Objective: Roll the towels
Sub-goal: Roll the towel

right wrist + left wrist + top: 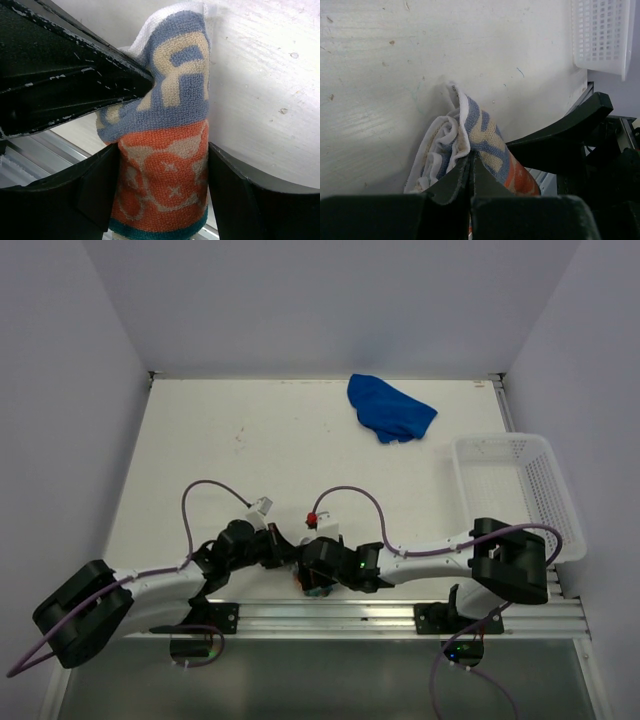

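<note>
- The left gripper (471, 162) has its jaws pressed together, the two dark tips meeting on a raised fold of the patterned towel (482, 137) and pinching it.
- That towel sits at the middle of the tabletop's (250, 460) near edge, between the two grippers. It is bunched into a loose upright bundle and is not lying flat.
- It is looped terry cloth. The upper part has grey-blue and cream block lettering with a white hem showing at the top. The lower part is orange with pale ring and cross shapes, ending in a teal band.
- The right gripper (163, 165) has its jaws spread wide, one black finger (95, 195) on each side of the orange part. The cloth fills the gap and its sides lie against both fingers. I cannot tell whether they squeeze it.
- The blue towel (390, 408) is plain bright blue and soft. It lies crumpled in a rumpled heap at the far edge of the tabletop, right of centre and well apart from both grippers.
- The white plastic mesh basket (500, 440) is rectangular with gridded walls. It stands along the right edge of the tabletop.
</note>
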